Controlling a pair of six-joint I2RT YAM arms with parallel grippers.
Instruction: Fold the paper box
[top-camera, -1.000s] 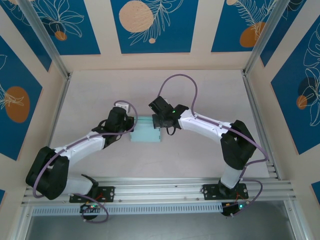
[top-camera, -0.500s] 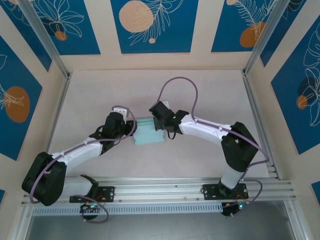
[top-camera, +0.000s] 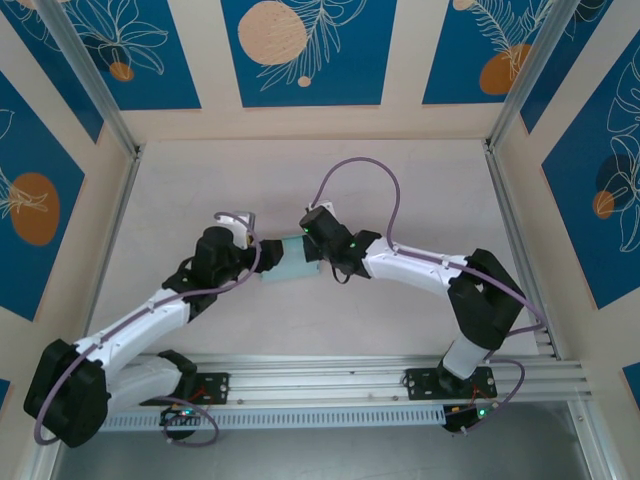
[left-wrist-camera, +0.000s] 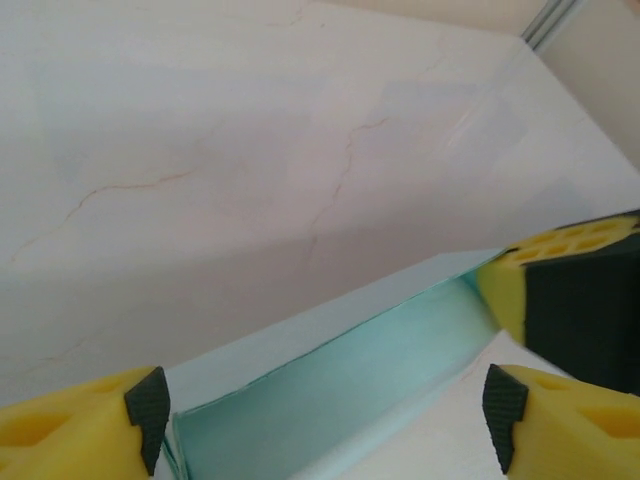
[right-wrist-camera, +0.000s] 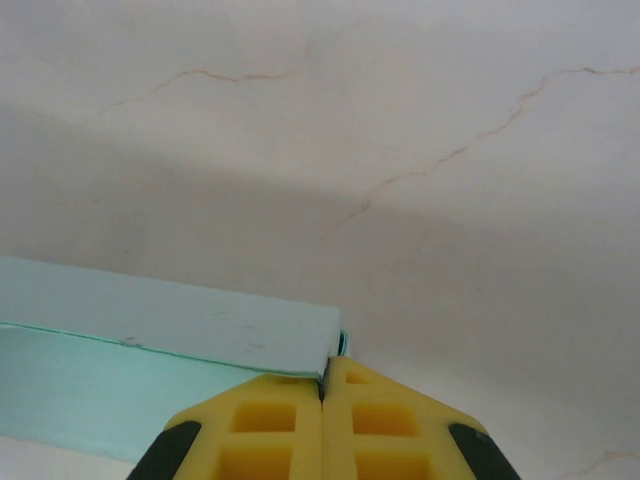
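Nearest me, both arms are standing on the rail (top-camera: 320, 372) at the front edge of the table (top-camera: 420, 170). They are leaning inward toward the paper box (top-camera: 285, 265) mid-table, the left arm (top-camera: 150, 312) from the left and the right arm (top-camera: 420, 268) from the right.

Left gripper (top-camera: 250, 240): standing wide open. In its wrist view the yellow fingertips (left-wrist-camera: 70, 435) are sitting well apart with the card lying between them, and they are holding nothing.

Right gripper (top-camera: 310, 243): its pads (right-wrist-camera: 270, 425) are pressing tight against each other. A top corner of the card is running into the seam between them, so it is apparently pinching one thin wall.

Paper box: held up above the table between the two grippers, hanging from the right one and just beside the left. It is pale blue-green and partly formed. One long wall is standing up, showing a darker inner face.

Handling, my judgement: this is thin card, so it is very light and probably slides on the smooth top at any push. One side wants pinning while the other is being worked. The walls will likely buckle and crease for good if squeezed mid-span. The best hold is probably a wall edge near a corner or fold line, nipped lightly, not across the hollow body.

Beyond: more pale table top, then the back wall (top-camera: 300, 120) with blue leaf-print panels (top-camera: 350, 60).
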